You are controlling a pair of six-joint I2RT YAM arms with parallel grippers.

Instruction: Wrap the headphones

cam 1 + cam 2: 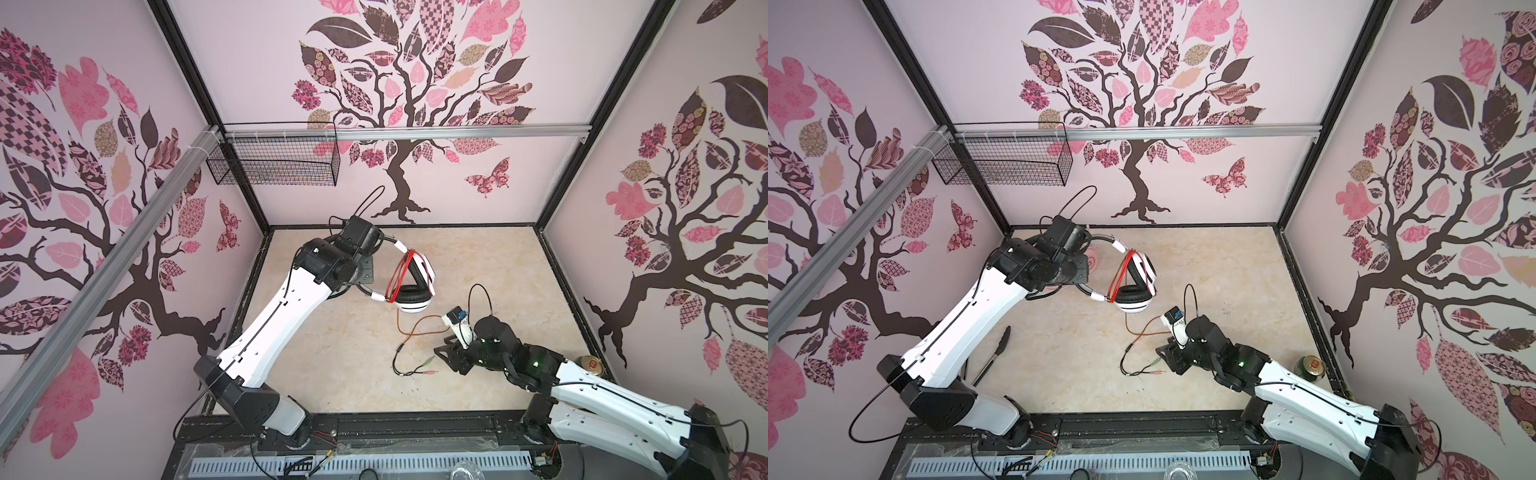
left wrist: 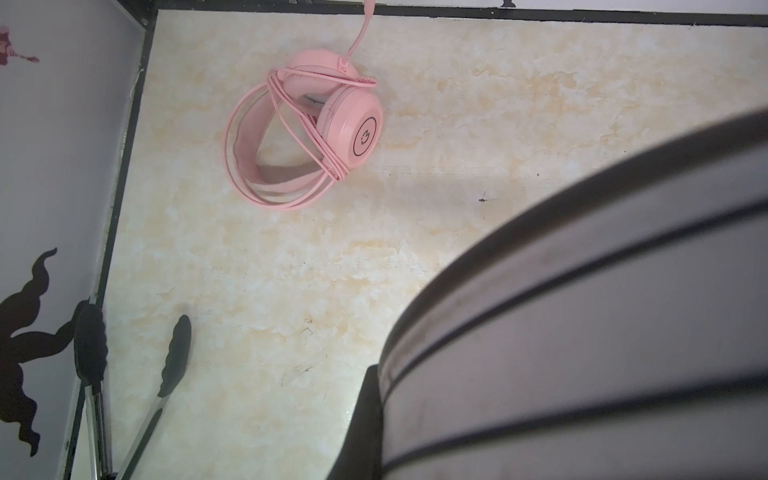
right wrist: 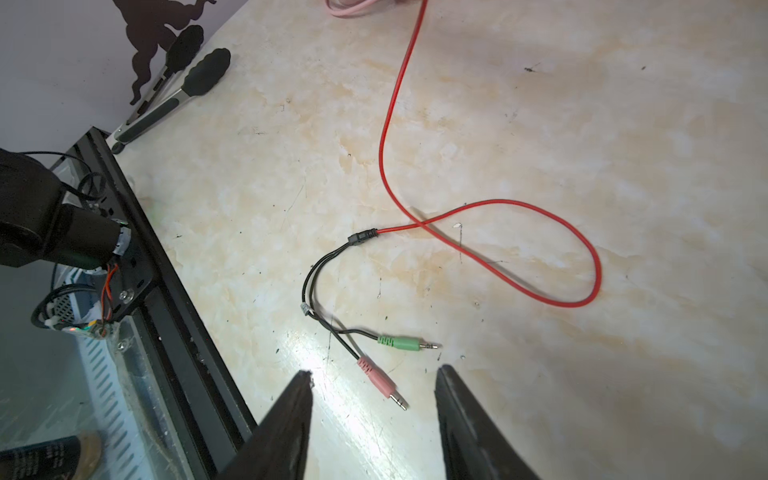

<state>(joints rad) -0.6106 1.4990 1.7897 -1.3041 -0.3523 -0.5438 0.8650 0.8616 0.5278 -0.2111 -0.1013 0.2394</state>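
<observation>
One white headset (image 1: 413, 305), held clear of the table (image 1: 332, 353) by its headband in the closed left gripper (image 1: 365, 272); red cable (image 3: 386, 137) partly wound on, remainder trailed to plugs (image 3: 399, 343). One pink headset (image 2: 307, 137), cable wound, laid under the left arm. The right gripper (image 3: 374, 371) is held open over the plugs.

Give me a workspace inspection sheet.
Surface: marbled tabletop, dark specks.
Job's things: white headset lifted, red cable partly wound on it; pink headset lying on tabletop, cable wound.
Clutter: tongs and can at the edges.
End effectors: left end effector shut on white headset's band; right end effector open, empty, above pink plug.
Cables: red cable's tail loose, ending in green plug and pink plug.
Surroundings: wire basket on rail; tree-print walls.
</observation>
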